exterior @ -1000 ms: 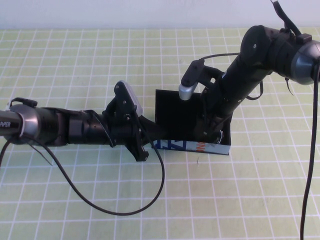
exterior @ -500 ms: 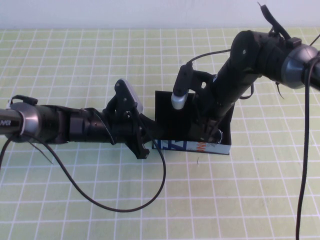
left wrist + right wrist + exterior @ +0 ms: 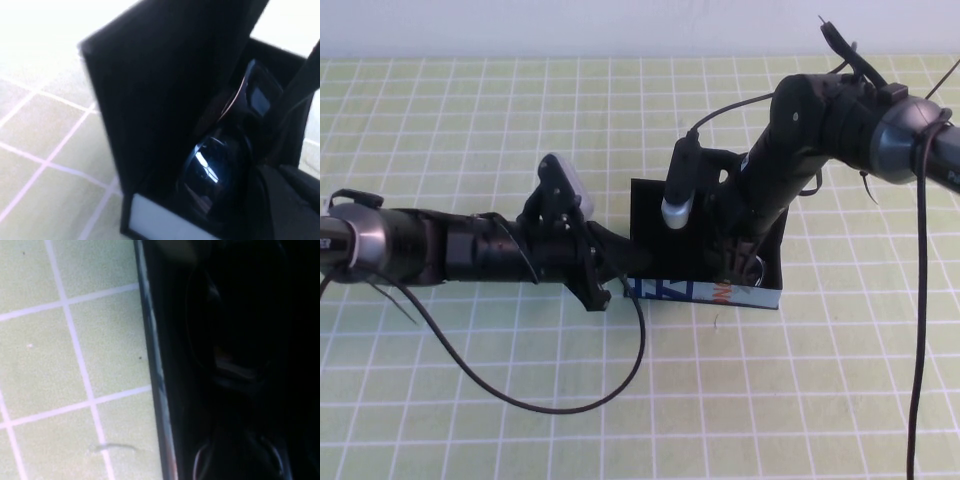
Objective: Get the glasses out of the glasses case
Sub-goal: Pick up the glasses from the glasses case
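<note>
Inside open black glasses case point(image 3: 705, 290), glossy dark-lensed glasses point(image 3: 220, 165)

The glasses case point(image 3: 665, 235) is a long matte black box lying on the green gridded worktop point(image 3: 470, 120), its flap lid open and standing up along the far side. Its near wall carries a white strip with blue and orange print. The glasses point(image 3: 220, 165), black-framed with glossy dark lenses, rest inside the case, toward its right end, below the rim.
</note>
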